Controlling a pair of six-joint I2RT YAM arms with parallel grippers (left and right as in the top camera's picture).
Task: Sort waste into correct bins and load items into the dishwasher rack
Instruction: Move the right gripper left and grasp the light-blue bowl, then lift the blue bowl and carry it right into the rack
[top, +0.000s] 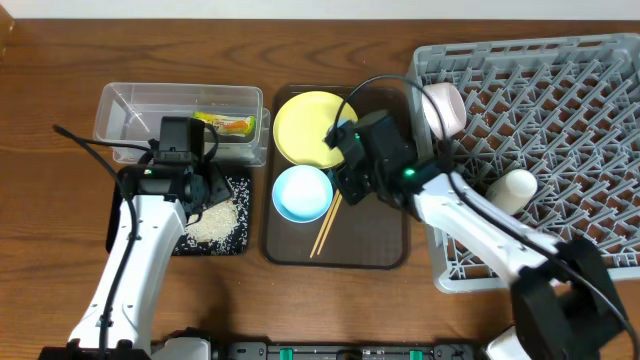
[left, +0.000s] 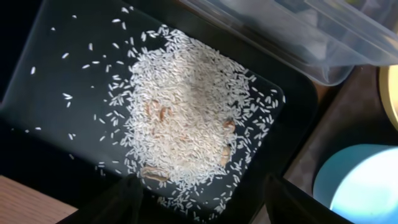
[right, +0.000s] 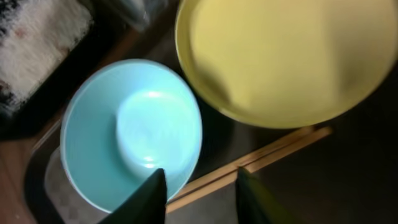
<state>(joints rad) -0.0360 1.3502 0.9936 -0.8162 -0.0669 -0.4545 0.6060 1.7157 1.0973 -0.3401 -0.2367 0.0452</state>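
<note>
1. While my right gripper (right: 200, 182) hangs with jaws apart astride the light-blue bowl's rim, I judge I should close squarely to catch it, clear of the chopsticks.
2. I count one large grey plastic lattice rack (top: 570, 110) off to its right and one round yellow plate (right: 280, 56) just ahead. There are two bowls: the light-blue bowl (right: 130, 137) just left and the white-pink bowl (top: 443, 108) racked. There are two chopsticks.
3. My left gripper (left: 205, 199) hovers open and empty over loose white rice (left: 186, 106).

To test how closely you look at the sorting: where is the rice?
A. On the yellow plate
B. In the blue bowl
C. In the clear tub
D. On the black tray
D: the rice lies in a heap on the black tray.
</note>
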